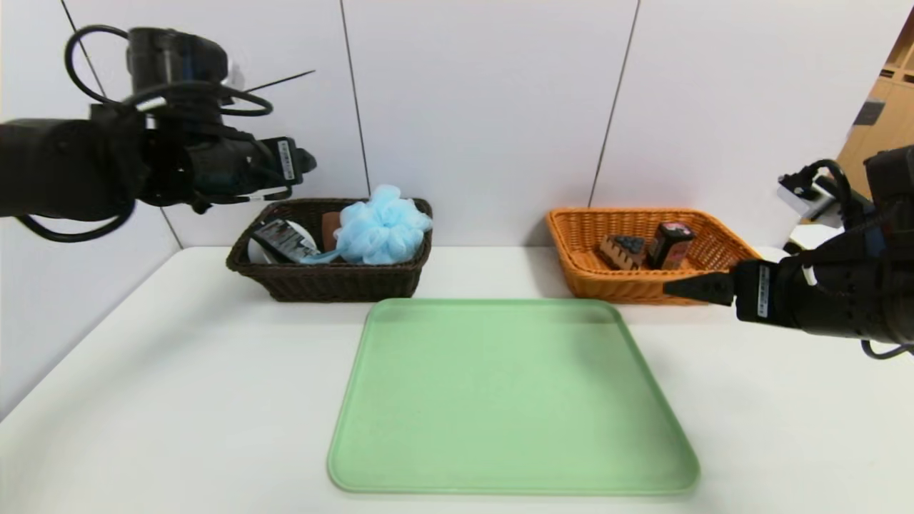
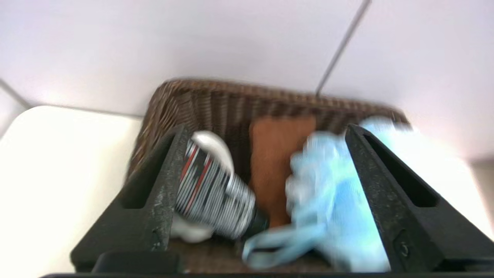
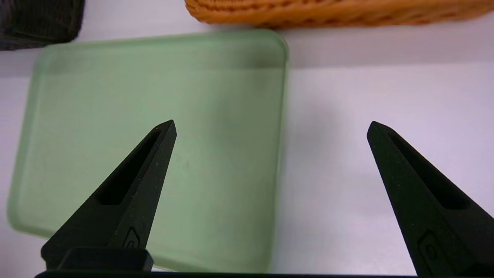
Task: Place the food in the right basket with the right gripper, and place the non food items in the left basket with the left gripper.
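The dark brown left basket (image 1: 285,282) holds the light-blue bath puff (image 1: 382,225), the brown towel (image 1: 330,227), the white tub (image 1: 255,251) and the black cone-shaped tube (image 1: 284,240). My left gripper (image 1: 308,161) hovers open and empty above that basket's left end; its wrist view shows the tube (image 2: 210,193), towel (image 2: 276,162) and puff (image 2: 332,200) below. The orange-tan right basket (image 1: 585,235) holds the cake wedge (image 1: 621,251) and the black carton (image 1: 670,244). My right gripper (image 1: 678,288) is open and empty, low in front of the right basket.
A bare green tray (image 1: 510,396) lies mid-table in front of both baskets; it shows in the right wrist view (image 3: 154,100) with the orange basket's wall (image 3: 332,11) beyond. A white wall stands close behind the baskets.
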{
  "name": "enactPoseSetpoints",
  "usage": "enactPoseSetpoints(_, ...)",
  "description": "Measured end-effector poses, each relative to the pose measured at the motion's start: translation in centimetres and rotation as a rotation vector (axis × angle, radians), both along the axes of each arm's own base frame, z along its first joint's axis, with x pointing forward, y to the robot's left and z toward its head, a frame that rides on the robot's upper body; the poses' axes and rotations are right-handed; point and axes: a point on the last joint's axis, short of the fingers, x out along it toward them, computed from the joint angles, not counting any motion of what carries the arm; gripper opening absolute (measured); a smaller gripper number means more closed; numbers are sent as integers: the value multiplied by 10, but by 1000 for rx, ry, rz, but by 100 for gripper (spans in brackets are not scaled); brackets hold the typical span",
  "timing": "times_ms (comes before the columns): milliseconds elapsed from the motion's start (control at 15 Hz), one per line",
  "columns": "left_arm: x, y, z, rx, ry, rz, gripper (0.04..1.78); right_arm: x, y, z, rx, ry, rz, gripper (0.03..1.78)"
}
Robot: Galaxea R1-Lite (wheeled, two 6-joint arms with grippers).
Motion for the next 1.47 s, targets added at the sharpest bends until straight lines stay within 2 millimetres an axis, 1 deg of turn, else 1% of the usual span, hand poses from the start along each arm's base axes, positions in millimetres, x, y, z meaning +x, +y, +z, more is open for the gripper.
enactPoseSetpoints(67, -20, 4, 8, 19, 29, -22, 148, 0, 2, 8, -12, -8, 6, 171)
enactPoseSetpoints(200, -72, 16, 26, 63, 95, -70, 153, 0, 3, 20, -100, -27, 26, 171)
enactPoseSetpoints(333, -128, 30, 41, 91, 137, -91, 157, -5, 2, 34, -196, -97, 60, 171)
enactPoseSetpoints(467, -182, 46, 50, 103, 155, -85, 161, -19, -1, 48, -228, -155, 79, 171)
enactPoseSetpoints(600, -225, 62, 48, 103, 148, -38, 163, -38, -12, 59, -226, -209, 40, 171)
enactPoseSetpoints(667, -250, 70, 45, 98, 124, -5, 164, -51, -20, 61, -225, -230, 5, 171)
enactPoseSetpoints(733, -270, 75, 39, 93, 99, 23, 164, -66, -27, 60, -225, -247, -22, 171)
enactPoseSetpoints(867, -309, 82, 21, 85, 59, 67, 166, -100, -38, 52, -224, -279, -65, 171)
enactPoseSetpoints(1067, -361, 85, -19, 80, -6, 102, 167, -164, -50, 29, -220, -365, -127, 171)
enactPoseSetpoints(1267, -397, 86, -60, 109, -75, 100, 167, -219, -56, -3, -226, -479, -224, 171)
enactPoseSetpoints(1333, -404, 85, -72, 126, -91, 87, 168, -231, -56, -12, -228, -522, -259, 171)
enactPoseSetpoints(1400, -412, 85, -84, 150, -112, 56, 168, -237, -55, -18, -229, -586, -281, 171)
enactPoseSetpoints(1467, -418, 83, -94, 185, -135, 22, 169, -240, -54, -23, -229, -659, -289, 171)
